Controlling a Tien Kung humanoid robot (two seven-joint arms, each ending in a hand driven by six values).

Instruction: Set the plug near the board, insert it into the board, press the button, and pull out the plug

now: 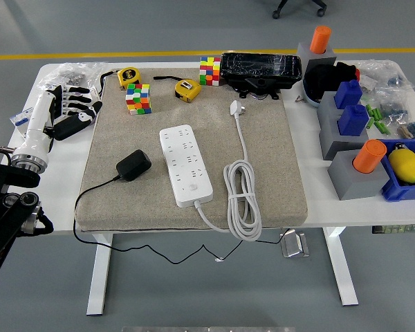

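The black plug [133, 165] lies left of the white board [186, 164], whose long axis runs from far edge to near edge, while the left hand [70, 112] hovers spread and empty near the table's far-left corner.

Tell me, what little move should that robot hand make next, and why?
Probably the left hand should swing right and toward the table's near edge, over to the black plug. The hand hovers open at the mat's far-left corner, holding nothing. The plug lies untouched on the mat, just left of the white power strip, not plugged into it. The right hand is out of view.
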